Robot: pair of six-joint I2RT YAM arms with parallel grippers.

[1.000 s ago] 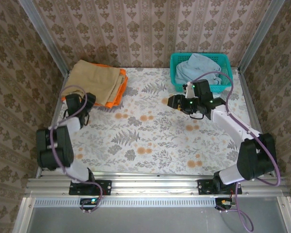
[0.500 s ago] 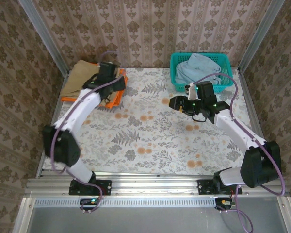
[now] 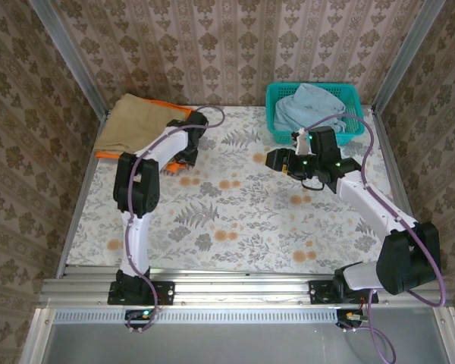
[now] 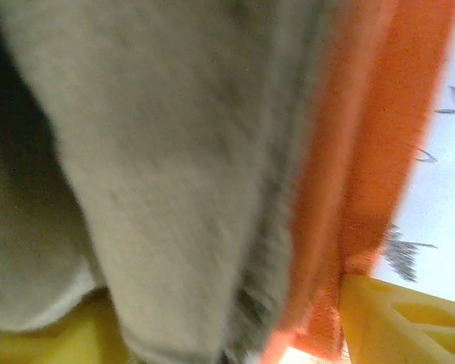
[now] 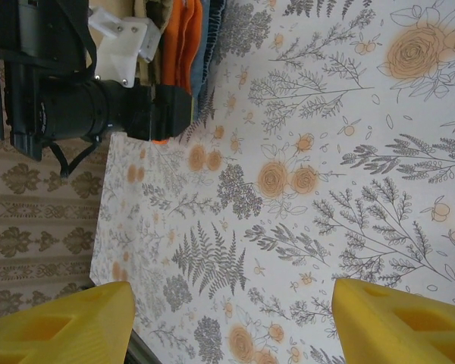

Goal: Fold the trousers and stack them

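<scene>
If the left gripper (image 4: 220, 334) is closed here, the orange garment (image 4: 371, 136) may be caught along with the trousers (image 4: 159, 152), since both folded edges lie between the fingers. The stack could then be dragged askew. The fingers are seen spread apart, but whether the cloth is pinched cannot be told. The left arm is stretched far forward, its wrist turned down at the pile's edge. The right gripper (image 5: 227, 303) is held open and empty above the table (image 5: 349, 152), well apart from the trousers.

The tan trousers (image 3: 136, 125) lie folded into a flat, soft bundle in the far left corner of the table (image 3: 235, 212). They rest on an orange garment (image 3: 176, 107).
</scene>
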